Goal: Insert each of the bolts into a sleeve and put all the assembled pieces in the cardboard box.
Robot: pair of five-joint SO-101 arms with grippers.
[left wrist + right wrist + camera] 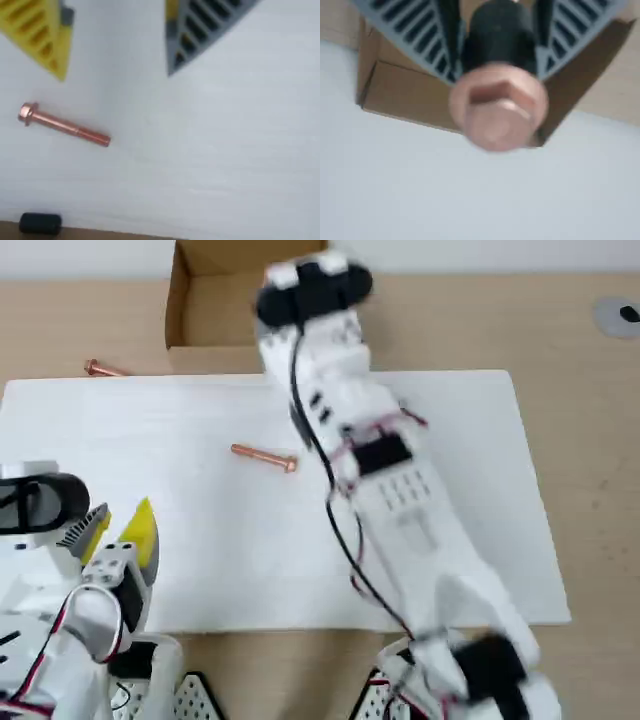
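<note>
My right gripper (497,60) is shut on an assembled piece, a black sleeve (500,30) with a copper bolt's hex head (497,107) sticking out. It hangs at the near wall of the cardboard box (400,92). In the high view this arm (370,460) stretches across the mat to the box (205,305). A loose copper bolt (263,456) lies on the white mat. My left gripper (118,527) stands open at the mat's front left, short of that bolt (64,125). A second bolt (103,368) lies on the wood left of the box.
The white mat (200,540) covers the middle of the wooden table (580,400). A loose black sleeve (40,223) lies at the mat's edge beyond the bolt. A dark round fitting (620,315) sits at the far right of the table.
</note>
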